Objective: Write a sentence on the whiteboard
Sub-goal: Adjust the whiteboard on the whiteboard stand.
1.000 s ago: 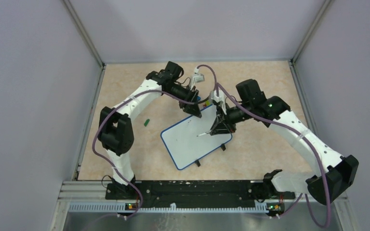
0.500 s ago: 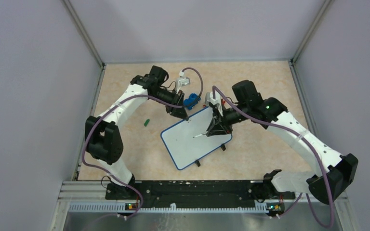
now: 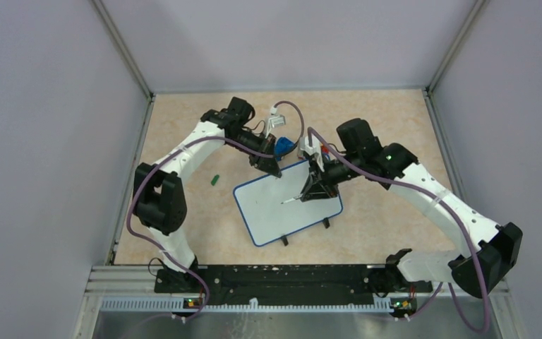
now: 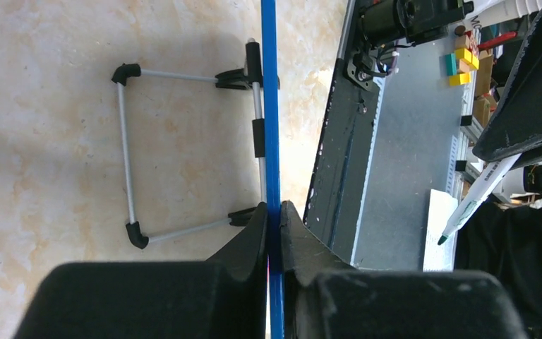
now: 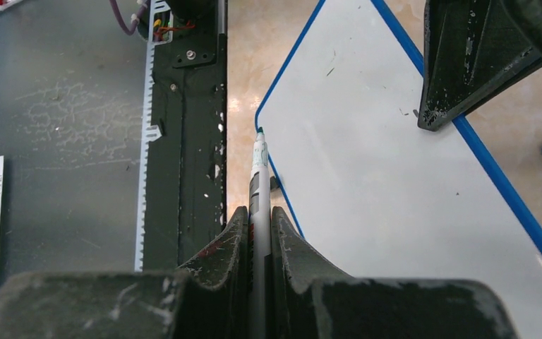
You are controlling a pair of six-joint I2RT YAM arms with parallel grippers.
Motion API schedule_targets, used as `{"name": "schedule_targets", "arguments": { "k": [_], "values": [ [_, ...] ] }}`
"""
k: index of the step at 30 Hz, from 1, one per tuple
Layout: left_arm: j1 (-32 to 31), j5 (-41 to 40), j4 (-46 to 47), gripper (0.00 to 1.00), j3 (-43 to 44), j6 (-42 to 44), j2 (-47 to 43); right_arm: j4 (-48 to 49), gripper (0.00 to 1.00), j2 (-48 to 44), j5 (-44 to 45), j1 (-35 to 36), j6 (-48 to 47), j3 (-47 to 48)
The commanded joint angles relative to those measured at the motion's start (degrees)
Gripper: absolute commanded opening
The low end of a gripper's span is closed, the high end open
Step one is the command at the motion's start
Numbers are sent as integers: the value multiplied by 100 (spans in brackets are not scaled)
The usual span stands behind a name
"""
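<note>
The whiteboard [image 3: 288,203] lies tilted on the tan table, white with a blue rim and black feet on its near edge. No sentence shows on it; its face is blank in the right wrist view [image 5: 367,155]. My left gripper [image 3: 273,171] is shut on the board's far rim, seen edge-on in the left wrist view [image 4: 269,106] between its jaws [image 4: 274,208]. My right gripper [image 3: 317,189] is shut on a white marker [image 3: 293,199] with a green tip. In the right wrist view [image 5: 257,212], the marker [image 5: 257,169] points past the board's near left corner.
A blue toy [image 3: 283,146] sits just behind the board's far edge. A small green piece [image 3: 214,179] lies on the table at the left. The black base rail [image 3: 275,279] runs along the near edge. The board's wire stand legs [image 4: 123,141] fold out beneath it.
My left gripper moved slightly left and closed on the far rim, and the board shifted slightly. My right gripper moved a little left with the marker.
</note>
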Motion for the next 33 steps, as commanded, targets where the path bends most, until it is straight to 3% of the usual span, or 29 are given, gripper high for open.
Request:
{"name": "schedule_targets", "arguments": {
  "k": [1,17,18,22,25,30,33],
  "values": [
    [-93,102,333,7,283,25,117,263,0,76,10,108,38,212],
    [-442,-76,735,3,511,-484,351,263,0,194,37,219,41,314],
    [-444,-79,727,6,491,-472,354,279,0,187,48,215,52,291],
    [-356,-196,424,35,561,-248,307,440,0,136,209,230,151,151],
    [10,-64,207,46,641,-125,101,807,0,78,371,245,358,-29],
    [537,-29,54,50,271,173,-518,1447,0,205,799,492,818,-132],
    [770,184,-211,50,-11,400,-757,1692,0,315,1577,964,778,-107]
  ]
}}
